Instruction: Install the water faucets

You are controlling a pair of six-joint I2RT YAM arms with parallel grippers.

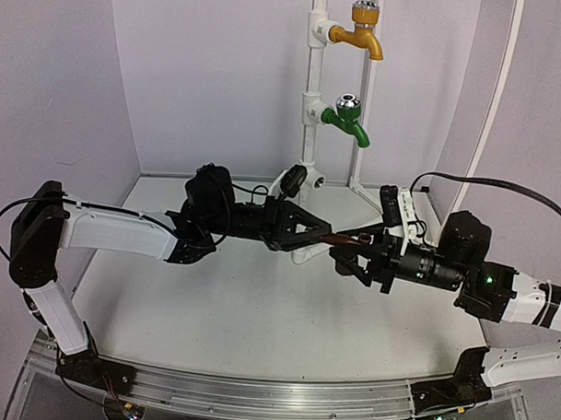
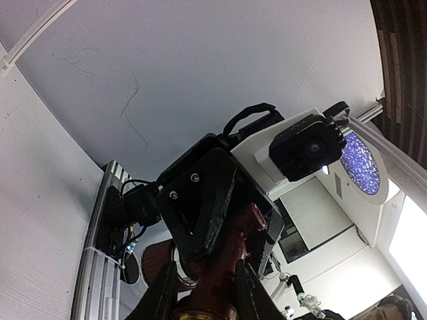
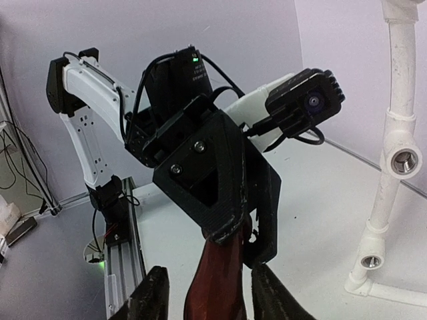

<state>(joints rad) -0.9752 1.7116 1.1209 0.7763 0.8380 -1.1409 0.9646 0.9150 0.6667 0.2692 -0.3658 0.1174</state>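
Note:
A dark brown faucet point(image 1: 346, 239) hangs in the air over the table's middle, between my two grippers. My left gripper point(image 1: 315, 231) is shut on one end of it; in the left wrist view the faucet point(image 2: 223, 263) fills the space between the left gripper's fingers point(image 2: 160, 293). My right gripper point(image 1: 348, 260) stands open around the other end, and the right wrist view shows a gap on each side of the faucet point(image 3: 220, 283) to the right gripper's fingers point(image 3: 150, 297). A green faucet point(image 1: 346, 120) with a silver cap sits on the white pipe stand point(image 1: 312, 100).
A yellow-orange faucet point(image 1: 360, 36) sits at the top of the stand. Two open round sockets point(image 3: 403, 161) point(image 3: 371, 260) show low on the stand's pipe. Flat white walls close in the table point(image 1: 213, 300), and a metal rail point(image 1: 256, 393) runs along its near edge.

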